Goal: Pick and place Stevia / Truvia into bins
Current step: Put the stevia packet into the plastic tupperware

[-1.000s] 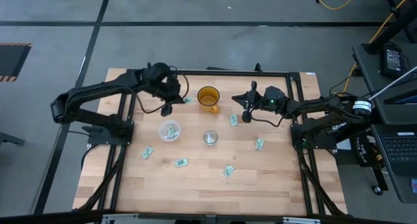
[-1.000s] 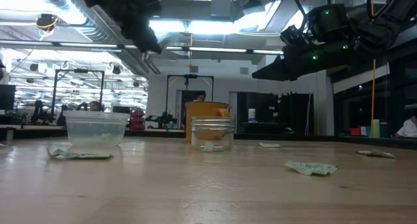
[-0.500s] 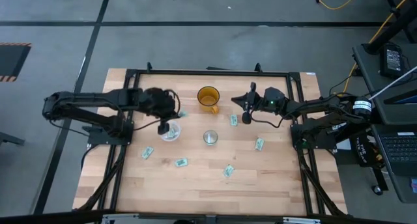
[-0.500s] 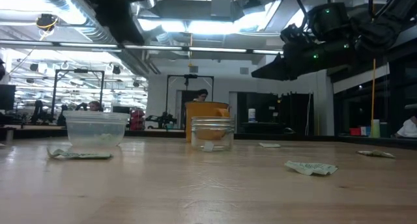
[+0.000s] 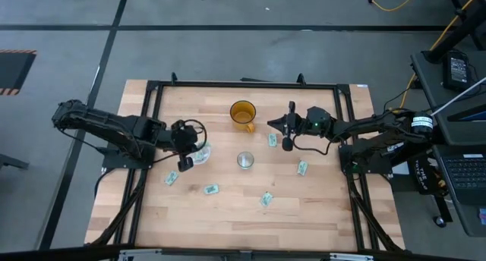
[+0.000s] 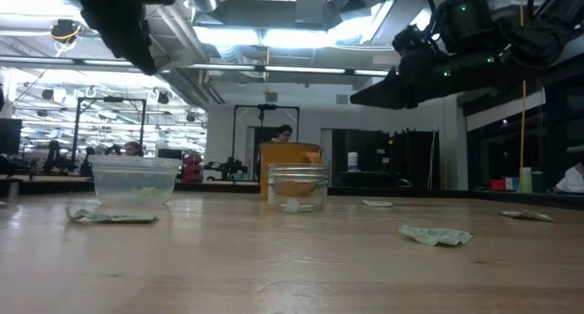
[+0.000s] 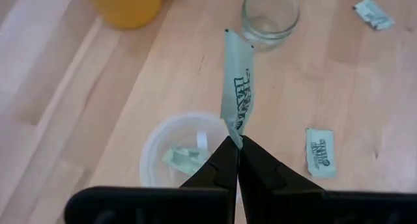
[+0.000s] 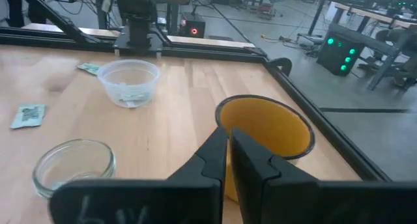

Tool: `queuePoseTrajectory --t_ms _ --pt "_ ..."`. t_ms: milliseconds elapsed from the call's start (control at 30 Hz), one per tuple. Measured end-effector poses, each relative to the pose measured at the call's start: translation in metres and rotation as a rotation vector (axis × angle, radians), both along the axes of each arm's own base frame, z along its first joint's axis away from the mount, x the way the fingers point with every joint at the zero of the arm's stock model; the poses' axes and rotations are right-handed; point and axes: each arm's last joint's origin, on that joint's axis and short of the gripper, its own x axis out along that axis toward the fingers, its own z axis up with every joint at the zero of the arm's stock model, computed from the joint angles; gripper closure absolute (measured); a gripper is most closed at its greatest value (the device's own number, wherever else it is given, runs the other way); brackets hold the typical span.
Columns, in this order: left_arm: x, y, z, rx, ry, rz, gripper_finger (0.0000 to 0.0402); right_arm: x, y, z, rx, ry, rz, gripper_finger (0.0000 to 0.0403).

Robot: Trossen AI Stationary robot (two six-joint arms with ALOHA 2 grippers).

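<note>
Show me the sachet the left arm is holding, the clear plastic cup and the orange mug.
held sachet (image 7: 237, 94), left wrist view, its printed middle.
clear plastic cup (image 7: 156, 140), left wrist view, its rim.
orange mug (image 5: 243, 111), high view, its inside.

left arm (image 5: 106, 128): black, slim jointed links; a thin black cable loops near the wrist
right arm (image 5: 364, 124): black, same build; a white band with dark marks near its base; a small green light on the wrist
left gripper (image 7: 234, 146): two black fingers, tapered to a fine point; a flat black body behind them
right gripper (image 8: 228, 146): two black wedge-shaped fingers; matte, smooth faces
</note>
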Motion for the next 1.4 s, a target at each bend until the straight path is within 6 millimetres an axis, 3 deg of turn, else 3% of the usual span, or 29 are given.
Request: queuePoseTrajectory --t_ms 300,733,1400 --pt "-0.004 -0.005 -0.007 0.024 0.034 0.072 0.0400 0.000 0.001 0.000 0.059 -0.012 -0.006 0.0377" --pt "-0.014 -0.003 -0.059 -0.030 0.105 0.197 0.0400 0.000 0.001 0.000 0.133 -0.026 -0.020 0.0377" --pt "-0.013 -0.002 -0.085 -0.025 0.048 0.173 0.0399 0.000 0.001 0.000 0.183 -0.033 -0.029 0.0377"
